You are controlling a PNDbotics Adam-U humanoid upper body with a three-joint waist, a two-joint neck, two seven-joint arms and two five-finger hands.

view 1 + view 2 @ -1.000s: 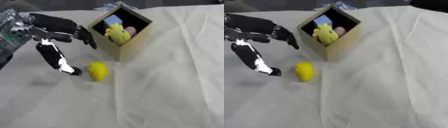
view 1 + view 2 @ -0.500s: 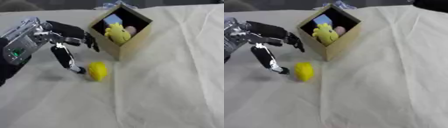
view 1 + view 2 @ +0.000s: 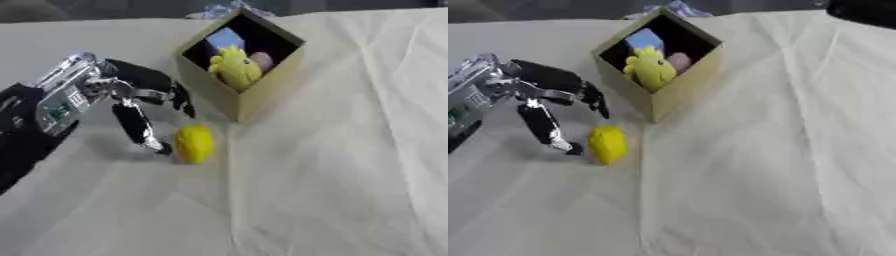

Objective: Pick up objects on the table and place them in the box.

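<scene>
Wrinkled white cloth covers the surface [image 3: 350, 165], where an open cardboard box [image 3: 249, 97] stands near the far edge, holding a yellow plush toy [image 3: 234, 70], something blue [image 3: 225, 37] and something pink [image 3: 262, 60]. Just in front of the box lies a yellow object [image 3: 194, 142]. The left hand [image 3: 131, 97] reaches in beside it, fingers spread and released, its thumb tip [image 3: 163, 148] just beside or touching the object. No writing is legible.

No readable text, no labels, brands, numbers or signs, box [image 3: 254, 95] sides plain, yellow object [image 3: 194, 143] unmarked, green patch on the robot arm [image 3: 54, 107] too blurred to read
</scene>
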